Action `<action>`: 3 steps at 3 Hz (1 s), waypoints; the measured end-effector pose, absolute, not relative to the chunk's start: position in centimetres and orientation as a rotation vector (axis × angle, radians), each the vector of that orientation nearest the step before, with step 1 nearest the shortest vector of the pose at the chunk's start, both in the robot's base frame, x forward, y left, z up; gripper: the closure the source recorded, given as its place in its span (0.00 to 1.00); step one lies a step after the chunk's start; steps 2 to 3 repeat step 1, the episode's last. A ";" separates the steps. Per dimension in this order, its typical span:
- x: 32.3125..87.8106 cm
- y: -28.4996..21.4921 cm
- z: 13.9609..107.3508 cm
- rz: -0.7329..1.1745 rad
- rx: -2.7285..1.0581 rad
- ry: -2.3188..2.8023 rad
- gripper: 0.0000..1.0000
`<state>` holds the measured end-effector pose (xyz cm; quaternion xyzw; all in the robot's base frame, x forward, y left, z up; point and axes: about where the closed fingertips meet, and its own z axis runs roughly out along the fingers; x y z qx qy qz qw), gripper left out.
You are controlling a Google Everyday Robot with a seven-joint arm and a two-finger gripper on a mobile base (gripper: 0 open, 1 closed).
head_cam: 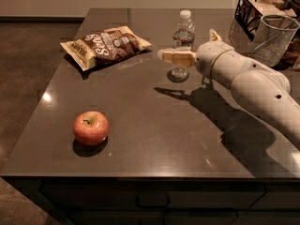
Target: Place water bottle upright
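The water bottle (184, 32), clear with a white cap, stands upright on the dark table (154, 130) at the back middle. My gripper (188, 45) reaches in from the right at the bottle's lower half. One finger (177, 57) crosses in front of the bottle and hides part of it. The other finger (214, 33) sticks up to the bottle's right, with a gap between it and the bottle. The gripper looks open and the bottle stands on its own base.
A chip bag (105, 45) lies at the back left. A red apple (90, 127) sits at the front left. A wide clear cup-shaped container (274, 39) and a black wire basket (251, 6) stand at the back right, behind my arm (253, 86).
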<state>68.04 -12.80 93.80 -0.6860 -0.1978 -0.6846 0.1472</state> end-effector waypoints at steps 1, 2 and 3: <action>68.0 -12.8 93.8 -1.970 -1.974 -0.569 0.00; 68.0 -12.8 93.8 -1.970 -1.974 -0.569 0.00; 68.0 -12.8 93.8 -1.970 -1.974 -0.569 0.00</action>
